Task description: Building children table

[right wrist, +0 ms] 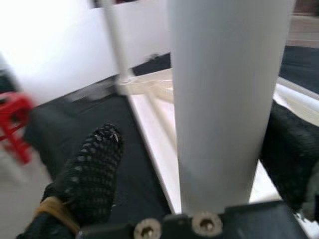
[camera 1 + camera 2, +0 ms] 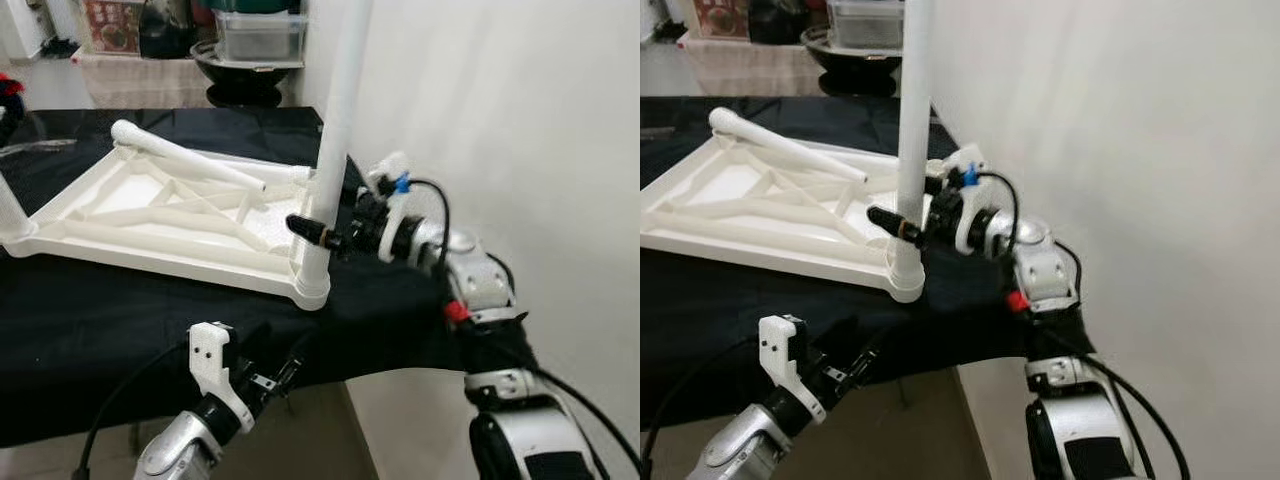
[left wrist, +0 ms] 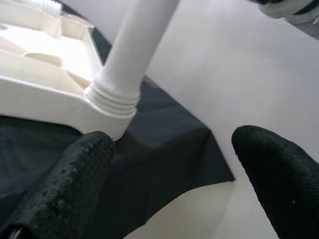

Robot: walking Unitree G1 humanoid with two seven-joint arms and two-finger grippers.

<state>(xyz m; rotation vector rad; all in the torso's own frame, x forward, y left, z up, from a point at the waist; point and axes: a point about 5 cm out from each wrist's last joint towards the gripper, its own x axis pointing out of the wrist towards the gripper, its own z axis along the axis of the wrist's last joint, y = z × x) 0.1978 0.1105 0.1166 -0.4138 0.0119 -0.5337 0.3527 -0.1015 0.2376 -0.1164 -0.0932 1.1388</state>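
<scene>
My right gripper (image 2: 318,233) straddles the upright white plastic table leg (image 2: 335,150), fingers either side; contact looks likely, but I cannot tell. That leg stands in the corner socket of the upturned white plastic tabletop (image 2: 150,210) on black cloth (image 2: 80,310). My left gripper (image 2: 290,375) hangs spread wide below that corner.
</scene>
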